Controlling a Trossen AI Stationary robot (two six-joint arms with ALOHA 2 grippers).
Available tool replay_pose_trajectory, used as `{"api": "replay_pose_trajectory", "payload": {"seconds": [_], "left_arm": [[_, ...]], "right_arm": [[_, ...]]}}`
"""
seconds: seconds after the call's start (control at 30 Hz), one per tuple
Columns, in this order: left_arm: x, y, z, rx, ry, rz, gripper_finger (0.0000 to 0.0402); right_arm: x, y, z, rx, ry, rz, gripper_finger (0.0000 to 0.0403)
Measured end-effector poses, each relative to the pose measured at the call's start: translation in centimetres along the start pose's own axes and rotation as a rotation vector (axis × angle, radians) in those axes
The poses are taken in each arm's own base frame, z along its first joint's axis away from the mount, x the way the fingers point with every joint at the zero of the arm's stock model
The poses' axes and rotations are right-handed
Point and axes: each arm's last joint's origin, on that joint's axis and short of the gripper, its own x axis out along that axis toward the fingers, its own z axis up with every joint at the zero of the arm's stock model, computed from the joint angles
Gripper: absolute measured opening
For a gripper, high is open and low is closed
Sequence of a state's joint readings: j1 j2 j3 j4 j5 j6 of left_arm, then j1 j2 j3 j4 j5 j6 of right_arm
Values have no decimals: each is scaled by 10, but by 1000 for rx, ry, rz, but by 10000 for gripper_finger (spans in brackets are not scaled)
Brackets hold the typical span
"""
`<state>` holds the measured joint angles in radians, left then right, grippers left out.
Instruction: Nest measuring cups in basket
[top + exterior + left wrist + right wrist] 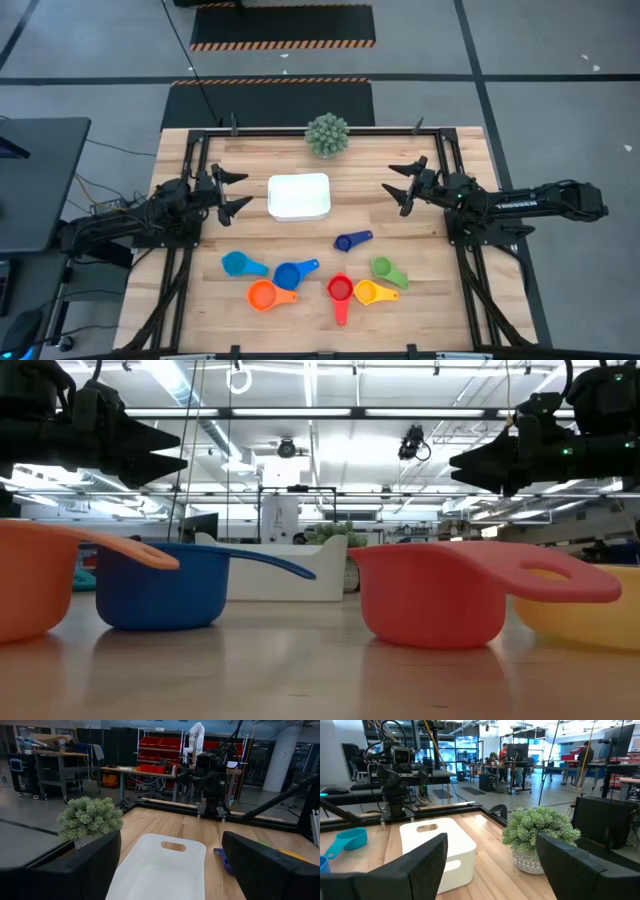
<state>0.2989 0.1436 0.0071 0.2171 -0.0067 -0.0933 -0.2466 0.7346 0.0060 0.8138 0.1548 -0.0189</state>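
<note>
A light wooden surface [300, 310] bordered by a black frame is seen standing on a grey concrete floor [560, 60]. Two black mats edged with orange-and-black hazard stripes [282, 26] are laid on the floor beyond the far edge of the surface. A dark desk [35, 180] is placed off the surface's left side. Rows of long ceiling lights [320, 412] are hung above the surface, among exposed beams. Shelving filled with red bins [167, 747] is set against the wall beyond the surface's right side, beside a workbench [135, 772]. People [582, 757] are seen standing at distant workstations beyond its left side.
</note>
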Motion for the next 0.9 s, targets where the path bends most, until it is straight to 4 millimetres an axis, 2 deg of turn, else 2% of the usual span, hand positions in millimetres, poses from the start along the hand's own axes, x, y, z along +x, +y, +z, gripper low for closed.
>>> {"api": "replay_pose_trajectory", "payload": {"seconds": [0.3, 0.53, 0.9], "left_arm": [[0, 0, 0, 0, -5, 0, 352], [-1, -1, 10, -79, -106, -14, 352], [-1, -1, 15, -80, -150, -21, 352]], "right_arm": [[0, 0, 1, -1, -7, 0, 309], [0, 0, 3, 5, -29, 0, 309], [-1, -1, 11, 143, -112, -24, 309]]}}
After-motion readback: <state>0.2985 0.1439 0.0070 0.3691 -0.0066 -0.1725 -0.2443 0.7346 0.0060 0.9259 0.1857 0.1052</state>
